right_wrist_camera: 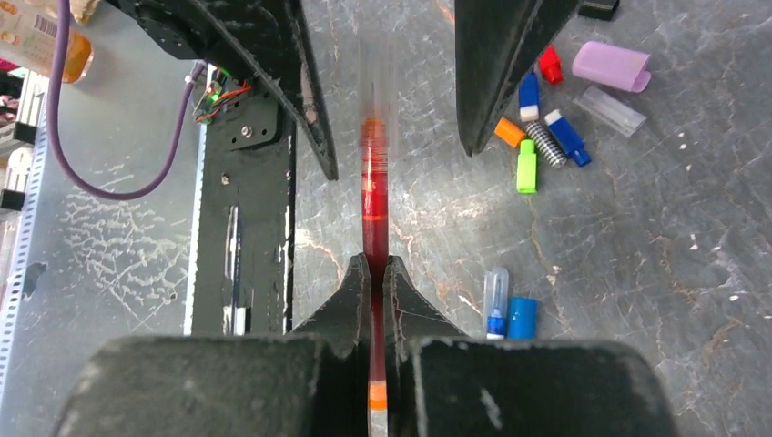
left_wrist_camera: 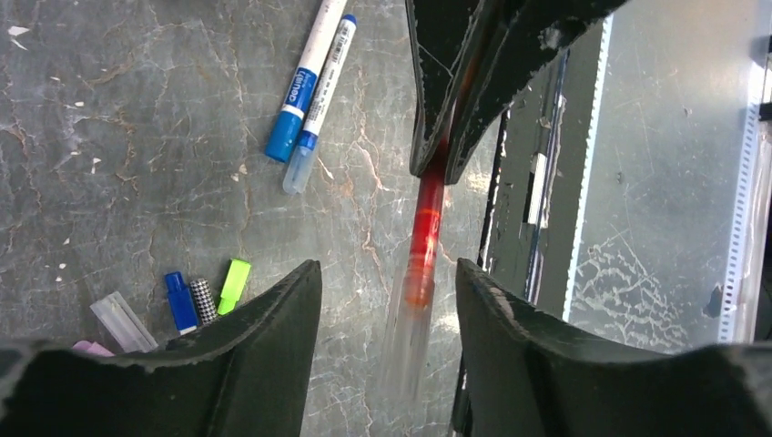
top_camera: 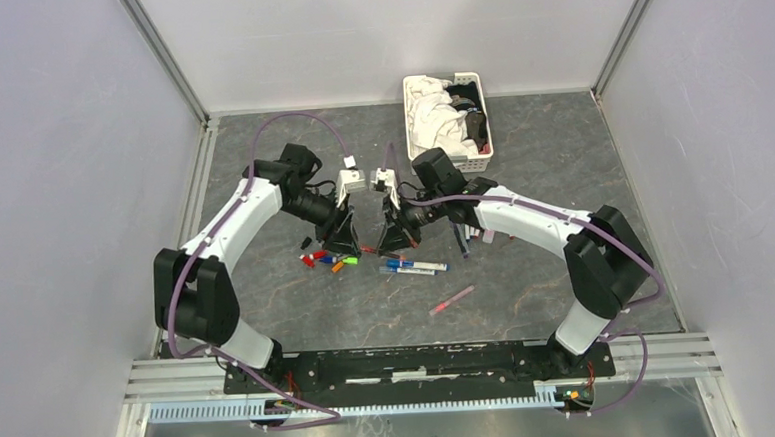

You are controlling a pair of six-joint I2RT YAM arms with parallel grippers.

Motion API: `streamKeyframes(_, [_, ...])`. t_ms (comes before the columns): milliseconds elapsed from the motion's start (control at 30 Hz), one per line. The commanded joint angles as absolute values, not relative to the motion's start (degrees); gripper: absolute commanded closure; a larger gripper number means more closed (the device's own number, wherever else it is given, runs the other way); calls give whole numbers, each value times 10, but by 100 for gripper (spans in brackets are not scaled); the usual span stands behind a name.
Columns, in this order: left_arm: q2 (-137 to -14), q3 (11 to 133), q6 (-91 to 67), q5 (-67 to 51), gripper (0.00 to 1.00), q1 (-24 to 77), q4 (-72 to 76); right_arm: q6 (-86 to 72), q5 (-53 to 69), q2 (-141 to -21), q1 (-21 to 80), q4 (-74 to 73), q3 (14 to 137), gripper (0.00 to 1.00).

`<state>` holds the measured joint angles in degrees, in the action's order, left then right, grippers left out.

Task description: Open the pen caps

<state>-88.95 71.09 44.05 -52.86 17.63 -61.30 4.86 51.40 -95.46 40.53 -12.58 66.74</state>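
My right gripper [right_wrist_camera: 375, 264] is shut on a red pen [right_wrist_camera: 373, 191], held level above the table between the two arms. The pen's clear cap [left_wrist_camera: 407, 341], blurred, points into my left gripper [left_wrist_camera: 387, 273]. That gripper is open, with a gap between the cap and each finger. From above, the left gripper [top_camera: 343, 243] and right gripper [top_camera: 397, 240] face each other closely. Loose pen caps lie on the table: green [right_wrist_camera: 526, 168], orange [right_wrist_camera: 510, 132], blue [right_wrist_camera: 566, 137], red [right_wrist_camera: 550, 66] and lilac [right_wrist_camera: 612, 66].
Two blue-ended pens [top_camera: 413, 266] lie side by side just in front of the grippers. A pink pen [top_camera: 452, 299] lies nearer the front. More pens lie under the right arm [top_camera: 470, 236]. A white basket of cloths [top_camera: 446, 120] stands at the back.
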Motion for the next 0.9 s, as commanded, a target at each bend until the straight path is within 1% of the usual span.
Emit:
streamKeyframes(0, [-908,737,502,-562,45,181,-660,66,540,-967,410,-137,692,100])
streamKeyframes(100, [-911,744,521,-560,67,181,-678,62,526,-964,410,-129,689,100])
streamKeyframes(167, [-908,748,533,-558,87,181,-690,53,512,-962,408,-117,683,100])
streamKeyframes(200, [-906,749,536,-556,95,181,-693,40,510,-960,406,-101,676,100])
streamKeyframes(233, [-904,749,536,-554,97,181,-695,24,509,-958,403,-83,667,100])
streamKeyframes(300, [-899,747,537,-553,98,181,-696,-29,508,-954,400,-28,644,81])
streamKeyframes(400, [-889,746,537,-557,98,181,-697,-107,537,-961,404,83,608,66])
streamKeyframes(500, [-883,747,537,-560,98,181,-697,-161,562,-980,413,140,601,57])
streamKeyframes(633, [-877,748,537,-563,98,181,-697,-210,583,-1003,423,189,601,57])
streamKeyframes(833, [-872,752,542,-558,98,181,-701,-226,608,-1014,424,206,597,78])
streamKeyframes(867, [-872,754,543,-557,98,181,-703,-219,613,-1014,423,195,596,84])
